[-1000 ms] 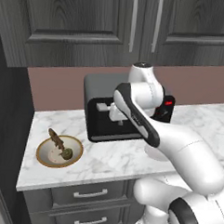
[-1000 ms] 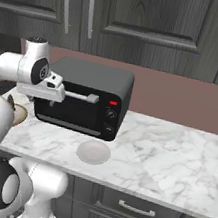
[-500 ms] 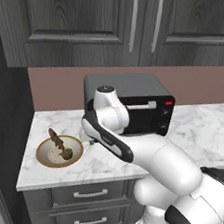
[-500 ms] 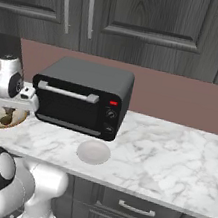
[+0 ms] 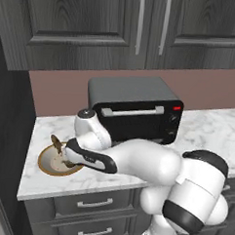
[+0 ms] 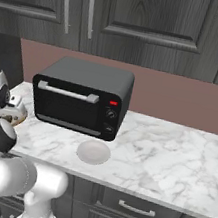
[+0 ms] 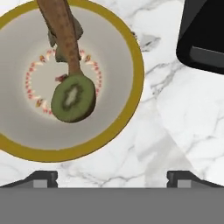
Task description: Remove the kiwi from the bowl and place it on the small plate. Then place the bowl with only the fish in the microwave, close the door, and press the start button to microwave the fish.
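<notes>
The bowl, cream inside with a golden-brown rim, lies under my hand at the counter's left end. In it lies the kiwi, cut face up and green. The slender brown fish touches the kiwi's upper edge, and its tail sticks up over the rim. My gripper hangs open above the marble just beside the bowl's rim, with nothing between its fingertips. The small plate sits in front of the microwave. The microwave's door is closed.
A black microwave with a silver handle stands on the marble counter just right of the bowl; its corner comes close to my hand. Dark cabinets hang above, drawers sit below, and a dark wall closes the left side.
My arm has swung left and down from in front of the microwave to above the bowl. The jaws have stayed wide.
</notes>
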